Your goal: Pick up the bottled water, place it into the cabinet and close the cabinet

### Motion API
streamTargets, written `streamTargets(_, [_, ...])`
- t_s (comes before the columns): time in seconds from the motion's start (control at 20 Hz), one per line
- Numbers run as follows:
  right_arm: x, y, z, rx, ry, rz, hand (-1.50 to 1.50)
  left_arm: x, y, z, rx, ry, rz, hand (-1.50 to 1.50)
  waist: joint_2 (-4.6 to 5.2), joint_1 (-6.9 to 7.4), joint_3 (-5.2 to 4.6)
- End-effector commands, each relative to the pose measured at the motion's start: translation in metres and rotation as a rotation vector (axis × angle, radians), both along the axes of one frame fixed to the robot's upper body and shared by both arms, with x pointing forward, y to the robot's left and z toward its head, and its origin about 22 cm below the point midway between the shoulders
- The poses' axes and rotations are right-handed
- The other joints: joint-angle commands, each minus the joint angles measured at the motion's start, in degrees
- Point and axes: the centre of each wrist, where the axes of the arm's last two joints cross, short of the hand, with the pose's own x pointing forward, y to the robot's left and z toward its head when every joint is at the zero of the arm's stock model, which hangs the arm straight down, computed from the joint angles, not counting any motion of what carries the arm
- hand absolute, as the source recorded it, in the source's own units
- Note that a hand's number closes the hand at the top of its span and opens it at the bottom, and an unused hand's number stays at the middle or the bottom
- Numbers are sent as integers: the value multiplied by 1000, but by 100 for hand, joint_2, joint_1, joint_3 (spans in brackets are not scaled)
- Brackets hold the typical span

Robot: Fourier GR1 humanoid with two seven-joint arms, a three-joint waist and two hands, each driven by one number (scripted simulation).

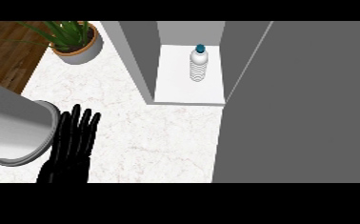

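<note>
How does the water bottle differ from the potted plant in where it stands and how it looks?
The water bottle stands inside the open cabinet; the potted plant stands out on the marble counter, left of the cabinet. The bottle is slim, clear and blue-capped; the plant is broad, with green leaves in a tan pot. Both are upright.

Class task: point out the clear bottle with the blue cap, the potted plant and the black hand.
Clear ribbed water bottle (199, 68), head view, body.
Green potted plant (69, 33), head view, leaves.
Black left hand (74, 139), head view, fingers.
</note>
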Motion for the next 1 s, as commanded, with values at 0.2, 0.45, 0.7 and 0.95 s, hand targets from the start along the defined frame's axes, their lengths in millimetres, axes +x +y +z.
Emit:
streamTargets(0.2, [2,38,36,-40,-178,93,150,-12,25,11,-1,5,7,-150,-46,89,-15])
streamTargets(0.45, [14,54,42,-51,-215,108,150,-9,38,4,-1,-9,21,-150,-3,49,-29])
streamTargets(0.7, [27,70,40,-81,-235,119,150,-17,46,6,-8,-7,16,-150,4,127,-27])
streamTargets(0.95, [35,73,44,-109,-260,117,150,-23,56,8,-4,2,-9,-150,13,193,-31])
